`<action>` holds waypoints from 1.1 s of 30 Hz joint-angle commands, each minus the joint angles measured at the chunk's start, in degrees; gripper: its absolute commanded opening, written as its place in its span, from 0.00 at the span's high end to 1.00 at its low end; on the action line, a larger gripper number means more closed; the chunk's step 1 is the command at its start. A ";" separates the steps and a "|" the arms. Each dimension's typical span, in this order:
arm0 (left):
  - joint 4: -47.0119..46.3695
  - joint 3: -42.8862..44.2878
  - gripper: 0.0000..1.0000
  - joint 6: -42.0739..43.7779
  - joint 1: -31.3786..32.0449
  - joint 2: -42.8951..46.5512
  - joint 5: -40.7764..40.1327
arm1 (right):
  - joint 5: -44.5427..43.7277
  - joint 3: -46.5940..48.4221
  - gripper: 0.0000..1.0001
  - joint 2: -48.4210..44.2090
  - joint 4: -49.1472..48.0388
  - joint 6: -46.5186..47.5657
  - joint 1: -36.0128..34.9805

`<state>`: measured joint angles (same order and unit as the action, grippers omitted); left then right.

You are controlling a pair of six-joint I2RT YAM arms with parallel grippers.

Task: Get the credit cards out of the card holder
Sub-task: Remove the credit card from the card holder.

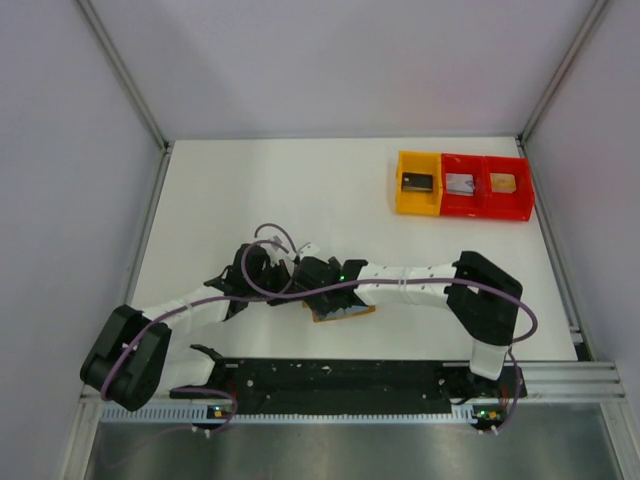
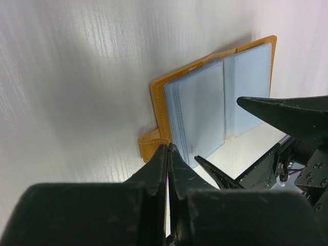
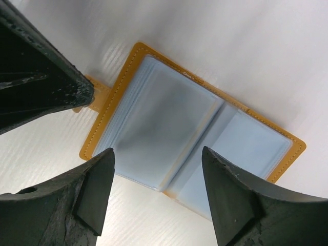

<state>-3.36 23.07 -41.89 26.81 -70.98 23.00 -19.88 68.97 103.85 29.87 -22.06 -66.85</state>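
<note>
The card holder lies open and flat on the white table, its tan-orange rim framing a grey-blue inner face. Both halves are filled with pale grey-blue leaves, stacked thicker on the half that bears the clasp tab. I cannot tell single credit cards apart from the sleeves.

At that tab, on the holder's outer edge, the left gripper has its fingertips pressed together. They touch the tab, but whether they pinch it cannot be told.

Over the holder's inner face hangs the right gripper, jaws spread wide and holding nothing. One finger is above the tab-side half, and the other is above the half away from the tab.

In the top view the holder peeks out beneath the two wrists, close to the arms' base rail. Well apart from it, far across the table and to its right, a yellow tray and a red tray stand side by side, touching, each compartment holding a small rectangle.
</note>
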 commanded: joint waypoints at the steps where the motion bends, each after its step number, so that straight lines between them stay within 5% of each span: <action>1: 0.63 -1.01 1.00 1.28 0.26 -0.39 -1.38 | 2.56 3.10 0.31 -1.37 -1.04 0.71 -1.71; 33: 0.98 -1.62 1.00 1.63 0.35 -0.39 -2.26 | 0.90 2.05 0.32 2.06 0.89 2.64 -1.79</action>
<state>-3.40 22.79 -41.91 26.79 -71.00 22.83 -16.91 69.45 105.21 30.02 -20.97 -67.72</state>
